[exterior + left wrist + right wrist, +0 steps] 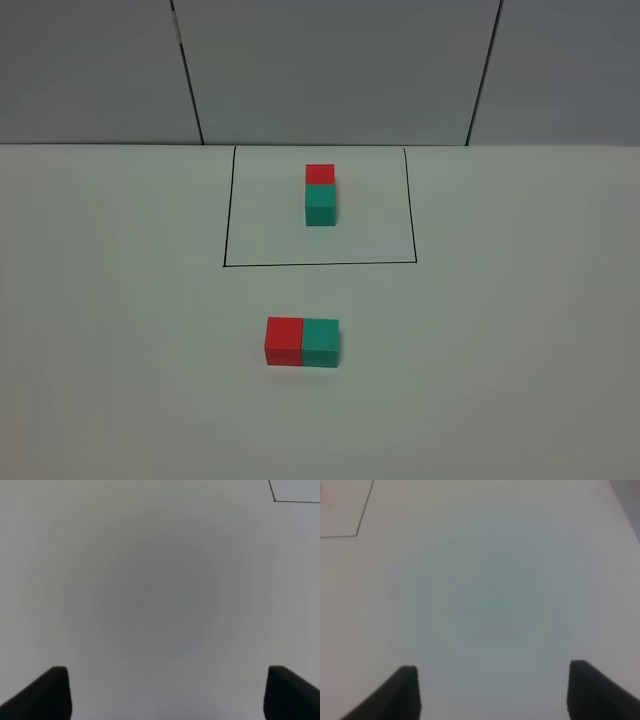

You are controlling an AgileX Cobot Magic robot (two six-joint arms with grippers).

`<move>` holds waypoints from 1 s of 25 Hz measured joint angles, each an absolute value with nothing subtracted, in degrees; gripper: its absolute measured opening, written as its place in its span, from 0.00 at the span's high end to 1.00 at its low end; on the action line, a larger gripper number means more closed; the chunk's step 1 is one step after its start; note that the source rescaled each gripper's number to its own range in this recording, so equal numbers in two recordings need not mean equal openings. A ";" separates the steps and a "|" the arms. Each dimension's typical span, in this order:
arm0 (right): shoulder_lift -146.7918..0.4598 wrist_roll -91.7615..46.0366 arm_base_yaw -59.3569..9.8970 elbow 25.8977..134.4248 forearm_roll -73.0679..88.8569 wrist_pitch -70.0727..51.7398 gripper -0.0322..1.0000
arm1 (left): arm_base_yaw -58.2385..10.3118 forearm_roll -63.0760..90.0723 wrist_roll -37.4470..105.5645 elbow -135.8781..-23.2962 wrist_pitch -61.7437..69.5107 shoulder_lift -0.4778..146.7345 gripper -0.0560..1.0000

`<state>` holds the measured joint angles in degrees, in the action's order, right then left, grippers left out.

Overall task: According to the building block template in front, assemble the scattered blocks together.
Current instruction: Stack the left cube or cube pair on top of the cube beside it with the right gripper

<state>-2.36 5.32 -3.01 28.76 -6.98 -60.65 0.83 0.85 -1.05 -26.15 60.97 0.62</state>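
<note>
The building block template is a red cube (320, 174) with a teal-green cube (321, 204) touching its near face, inside a thin black rectangle (320, 265) at the back of the table. Of the scattered blocks, the red one (283, 340) and the teal-green one (321, 343) sit side by side nearer the front, faces touching, red on the left. Neither arm shows in the exterior high view. My left gripper (165, 695) is open over bare table, nothing between its fingers. My right gripper (495, 695) is likewise open and empty. No block appears in either wrist view.
The white table (500, 350) runs back to a grey panelled wall (330, 70). A corner of the black rectangle (274, 501) shows in the left wrist view, and another corner of the rectangle (358, 534) in the right wrist view.
</note>
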 joint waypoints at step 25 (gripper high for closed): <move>-2.24 5.00 -1.75 28.76 -6.83 -60.65 0.37 | 0.83 0.85 -1.05 -26.15 60.97 0.62 0.05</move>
<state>-2.24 5.00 -1.75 28.76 -6.83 -60.65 0.83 0.85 -1.05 -26.15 60.97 0.62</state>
